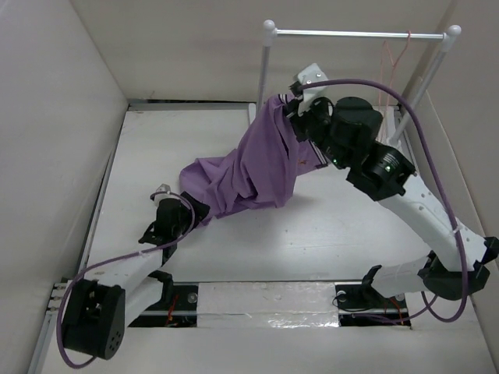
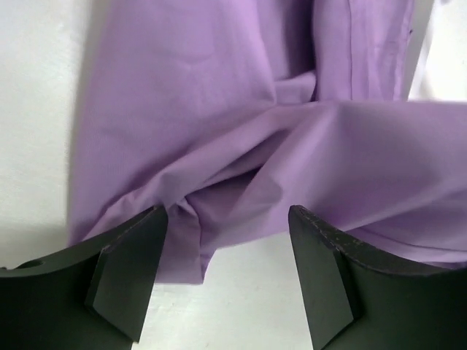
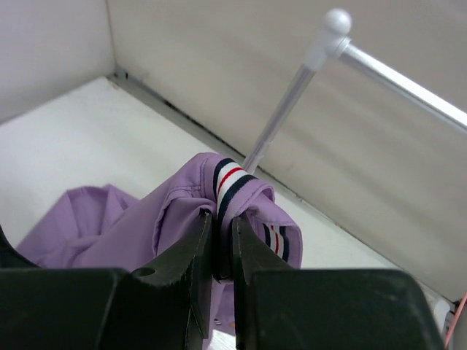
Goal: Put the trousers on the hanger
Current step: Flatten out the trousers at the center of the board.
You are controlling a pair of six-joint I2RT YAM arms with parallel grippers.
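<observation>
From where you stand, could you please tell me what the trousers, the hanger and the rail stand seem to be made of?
The trousers: thin matte purple cloth, draping in soft creases. Their waistband: striped ribbed knit, probably elastic. The hanger: thin pink-red wire, likely coated metal. The rail stand: shiny silver bar, likely metal; white posts, material unclear.

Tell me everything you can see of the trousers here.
The trousers are light purple, thin soft cloth, with a waistband striped dark blue, white and red. The right gripper is shut on the waistband, holding that end up; the rest drapes in folds to the table. The open left gripper sits at the lower crumpled end.
</observation>
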